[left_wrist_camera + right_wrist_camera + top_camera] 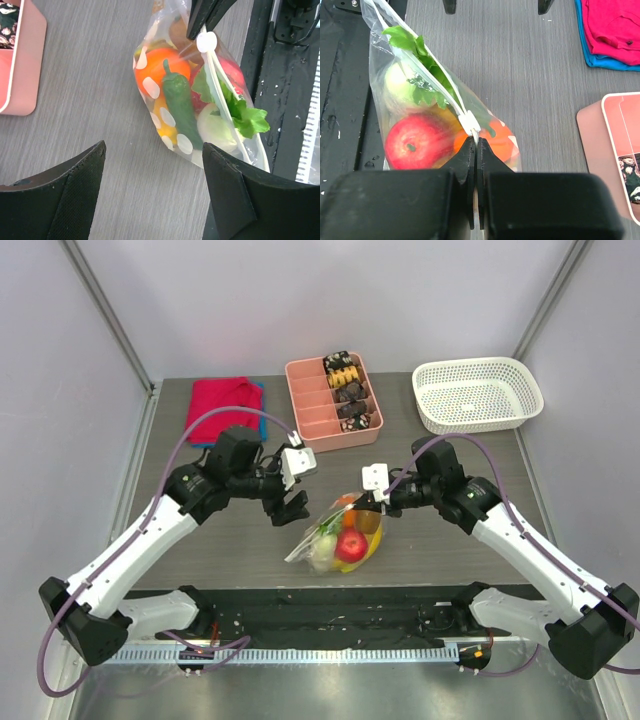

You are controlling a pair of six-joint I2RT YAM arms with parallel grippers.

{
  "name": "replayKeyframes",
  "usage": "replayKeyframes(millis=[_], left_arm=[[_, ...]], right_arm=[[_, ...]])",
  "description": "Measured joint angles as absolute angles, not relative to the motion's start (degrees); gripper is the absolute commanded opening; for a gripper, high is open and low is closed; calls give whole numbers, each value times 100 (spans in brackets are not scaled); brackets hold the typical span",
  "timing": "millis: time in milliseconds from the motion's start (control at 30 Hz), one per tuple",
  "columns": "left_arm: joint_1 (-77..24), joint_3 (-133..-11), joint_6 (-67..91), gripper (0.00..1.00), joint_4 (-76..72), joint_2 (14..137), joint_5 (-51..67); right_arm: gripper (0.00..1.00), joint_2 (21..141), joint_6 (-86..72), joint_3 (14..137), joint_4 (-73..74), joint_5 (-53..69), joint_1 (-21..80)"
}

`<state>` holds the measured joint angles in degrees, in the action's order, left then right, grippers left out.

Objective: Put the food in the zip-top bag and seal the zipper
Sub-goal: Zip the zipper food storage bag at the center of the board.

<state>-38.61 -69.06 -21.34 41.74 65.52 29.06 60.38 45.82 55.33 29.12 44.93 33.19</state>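
The zip-top bag (338, 536) lies on the table between the arms, with the food inside. Through the plastic I see a red apple (415, 142), an orange (157, 67), a green pepper (180, 102), a leafy green piece (240, 112) and a white piece (400, 85). My right gripper (476, 142) is shut on the bag's zipper (440, 82) edge, just behind the white slider (469, 121). From the slider, two pale strips run side by side toward the far corner. My left gripper (154, 147) hangs open just left of the bag and holds nothing.
A pink divided tray (310, 405) with dark rolled-up cloth items stands at the back centre. A white mesh basket (478, 392) is at the back right, and a red cloth (220, 405) on a blue one at the back left. A black mat (330, 605) runs along the near edge.
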Motion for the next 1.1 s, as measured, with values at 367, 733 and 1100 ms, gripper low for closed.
replayKeyframes(millis=[367,733,1100], left_arm=[[-4386,-6934,-1356,81,4254,6536,2825],[-4602,-6823,-891,80,4320,6580,2261],[-4807,-6475,-609,81,4075,6807,1876]], right_arm=[[1,6038,4619,5531,2919,4491,3319],[1,6038,4622,5533,2980,4491,3319],[1,6038,4622,5531,3026,4554,3319]])
